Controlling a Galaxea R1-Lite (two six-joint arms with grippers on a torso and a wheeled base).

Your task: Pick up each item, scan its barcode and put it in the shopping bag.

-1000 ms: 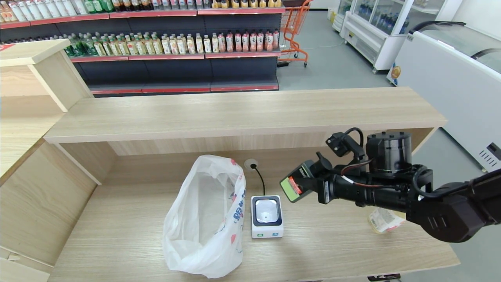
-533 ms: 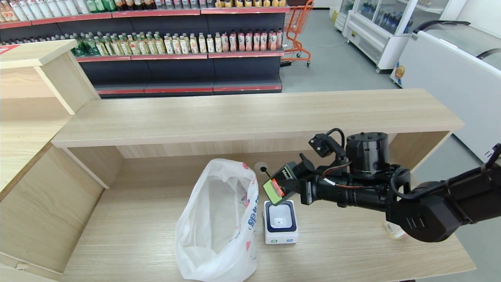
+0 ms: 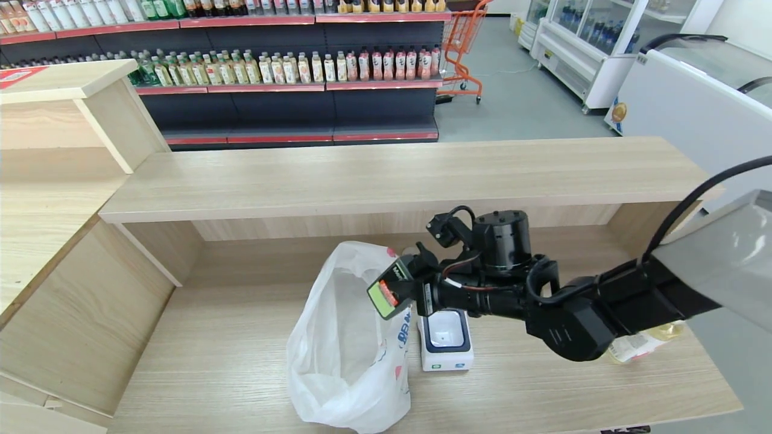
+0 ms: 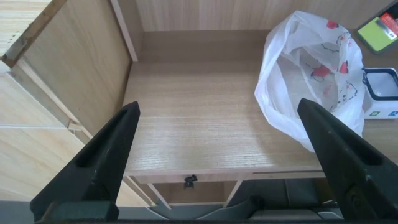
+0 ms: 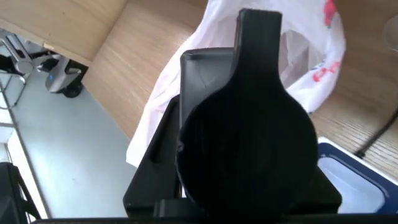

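Observation:
My right gripper (image 3: 405,283) is shut on a small box (image 3: 384,295) with a green and red face. It holds the box in the air over the right rim of the white shopping bag (image 3: 344,343), which stands open on the counter. The white barcode scanner (image 3: 446,340) sits just right of the bag, below the right arm. In the left wrist view my left gripper (image 4: 217,162) is open and holds nothing, above the counter's front edge, with the shopping bag (image 4: 311,81), the scanner (image 4: 382,87) and the box (image 4: 379,31) farther off.
A bottle of yellowish liquid (image 3: 642,343) lies on the counter at the far right, partly behind the right arm. A raised wooden shelf (image 3: 392,175) runs along the counter's back and a wooden side wall (image 3: 78,313) closes its left end.
The head camera has shifted. My right gripper has carried the box leftward, from right of the scanner, across it, to above the bag's rim.

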